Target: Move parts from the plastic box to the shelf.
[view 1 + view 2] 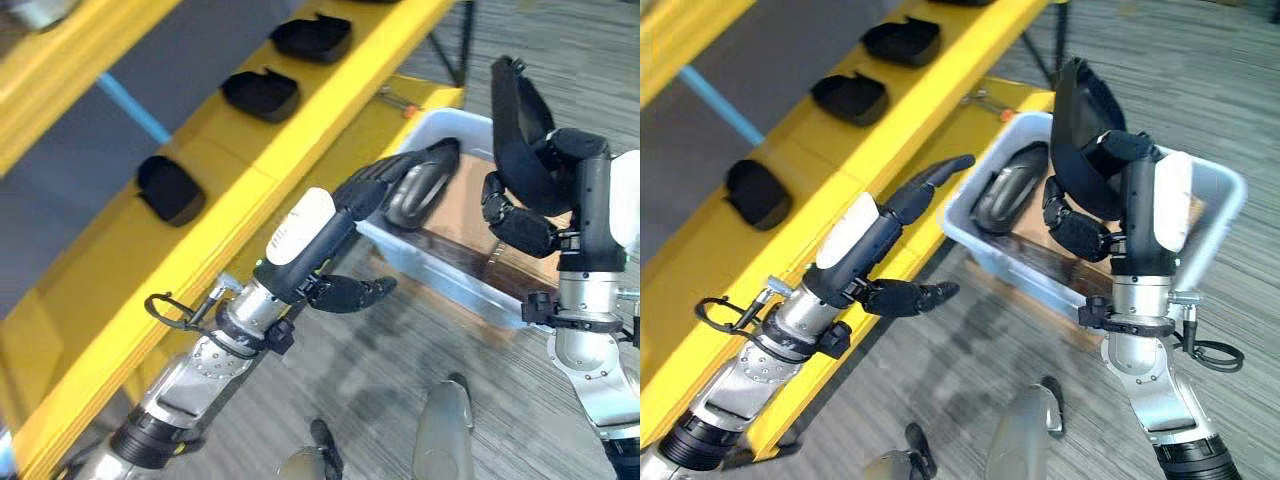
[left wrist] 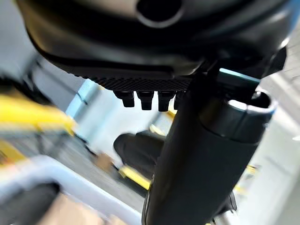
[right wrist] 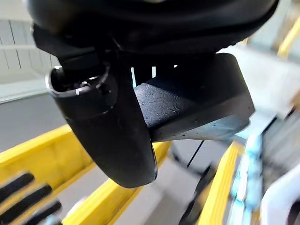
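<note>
Up above the translucent white plastic box [image 1: 1225,195], the right hand [image 1: 1095,215] grips a curved black moulded plastic part [image 1: 1080,125], holding it upright with its fingers and thumb curled round the part's lower end; the right wrist view shows the same black part [image 3: 197,105] pressed between the thumb and the fingers. A second dark, rounded part [image 1: 1005,190] lies inside the box against its wall nearest the shelf, resting on what looks like a brown cardboard liner, though the box's floor is partly hidden. The left hand [image 1: 375,190] reaches out between the yellow metal shelf [image 1: 300,130] and the box, its fingers straight and close together, its thumb spread away below them, and it holds nothing. Four more black parts sit spaced apart along the yellow shelf ledge: one nearest the robot [image 1: 170,190], two in the middle [image 1: 262,95] and one farthest away [image 1: 313,38]. Grey striped carpet [image 1: 400,350] covers the floor beneath.
</note>
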